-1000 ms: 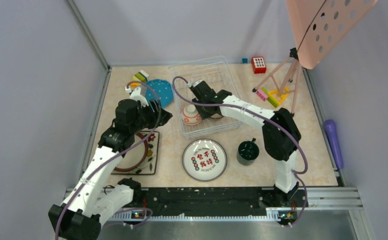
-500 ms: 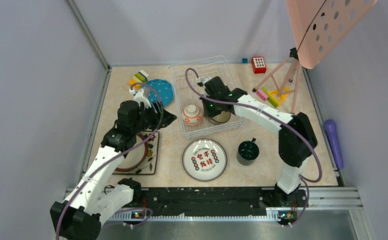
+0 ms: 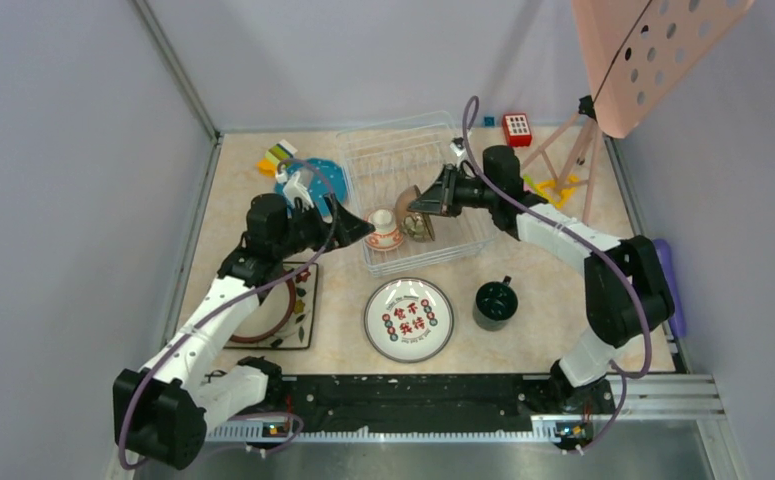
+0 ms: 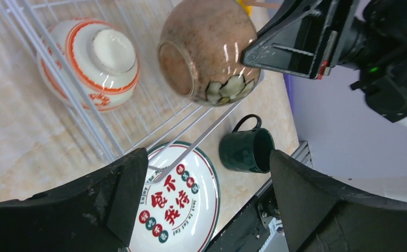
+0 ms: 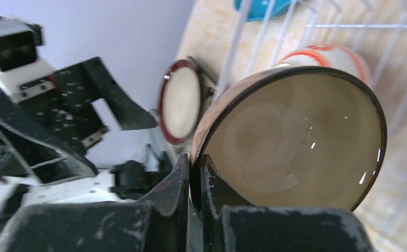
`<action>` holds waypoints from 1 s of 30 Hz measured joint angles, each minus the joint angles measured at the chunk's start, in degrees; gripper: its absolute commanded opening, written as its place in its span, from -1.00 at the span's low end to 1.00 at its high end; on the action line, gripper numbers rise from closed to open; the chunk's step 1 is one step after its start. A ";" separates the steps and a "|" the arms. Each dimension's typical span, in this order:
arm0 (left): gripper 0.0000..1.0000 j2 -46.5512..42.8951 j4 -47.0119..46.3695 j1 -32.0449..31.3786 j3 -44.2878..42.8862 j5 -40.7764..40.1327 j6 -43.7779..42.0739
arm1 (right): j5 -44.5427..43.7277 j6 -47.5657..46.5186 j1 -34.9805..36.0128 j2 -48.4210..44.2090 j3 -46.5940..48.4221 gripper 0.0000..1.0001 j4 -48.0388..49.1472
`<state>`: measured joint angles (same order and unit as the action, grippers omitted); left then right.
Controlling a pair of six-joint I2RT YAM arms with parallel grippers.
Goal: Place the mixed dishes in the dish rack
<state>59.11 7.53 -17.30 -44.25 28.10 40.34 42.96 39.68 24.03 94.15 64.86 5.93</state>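
My right gripper (image 3: 424,204) is shut on the rim of the brown bowl (image 3: 412,222) and holds it tipped on its side over the dish rack (image 3: 403,160); the right wrist view shows the fingers (image 5: 180,176) pinching the rim of the bowl (image 5: 295,142). The orange-white bowl (image 3: 383,231) sits upside down in the rack beside it. My left gripper (image 3: 359,233) is open and empty at the rack's left side. The grey-rimmed plate (image 3: 408,320) and dark green mug (image 3: 495,302) lie in front of the rack. The blue plate (image 3: 315,180) and square plate (image 3: 275,310) are partly hidden by the left arm.
The pink perforated board (image 3: 653,50) on its tripod stands at the back right, with toy blocks (image 3: 516,129) near it and more blocks (image 3: 281,153) at the back left. A purple object (image 3: 666,280) lies beyond the right edge. Grey walls enclose the table.
My right gripper lifted the brown bowl and tipped it on its side. My left arm reached forward toward the rack's left side.
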 measured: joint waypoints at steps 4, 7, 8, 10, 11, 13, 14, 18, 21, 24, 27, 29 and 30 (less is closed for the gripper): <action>0.87 0.13 -8.74 -1.07 2.16 0.74 1.07 | 3.19 15.61 -0.28 0.11 -6.34 -1.00 18.05; 0.88 0.20 -12.28 -5.46 2.84 -2.95 -1.64 | 3.87 28.44 -0.66 1.60 -9.53 -1.00 33.68; 0.89 0.20 -12.52 -6.10 2.84 -3.41 -2.14 | 3.67 32.26 -0.79 2.38 -10.14 -1.00 38.38; 0.91 0.20 -13.79 -10.01 2.82 -7.98 -5.81 | 2.71 39.30 -1.05 3.56 -11.39 -1.00 46.75; 0.93 0.20 -14.03 -11.65 2.82 -9.81 -7.32 | 2.32 41.70 -1.14 3.80 -12.00 -1.00 49.48; 0.95 0.35 -14.19 -15.04 2.60 -13.92 -10.86 | 1.25 46.03 -1.29 4.00 -13.22 -1.00 54.05; 0.96 0.72 -14.10 -16.26 2.23 -15.56 -12.28 | 0.87 47.67 -1.31 4.00 -13.66 -1.00 55.69; 0.96 3.39 -14.01 -19.63 -0.55 -22.56 -18.10 | -0.22 52.24 -1.33 3.98 -14.40 -1.00 59.89; 0.96 4.50 -14.32 -21.49 -1.11 -27.04 -22.71 | -1.09 54.42 -1.33 3.98 -15.10 -1.00 61.07; 0.96 4.59 -14.34 -23.91 -1.20 -30.64 -28.85 | -2.56 56.28 -1.33 3.98 -16.55 -1.00 61.18; 0.97 4.59 -14.29 -25.99 -1.77 -32.59 -35.12 | -4.13 58.25 -1.33 3.98 -17.99 -1.00 60.94; 0.97 4.59 -14.14 -26.75 -2.32 -32.70 -38.23 | -5.07 59.21 -1.33 3.98 -18.49 -1.00 60.96; 0.97 4.59 -13.90 -27.02 -2.73 -32.46 -39.45 | -5.81 59.80 -1.33 3.98 -18.71 -1.00 61.13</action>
<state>63.70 -6.37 -44.31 -46.98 -4.36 0.89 37.15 99.48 22.70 98.13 46.15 67.07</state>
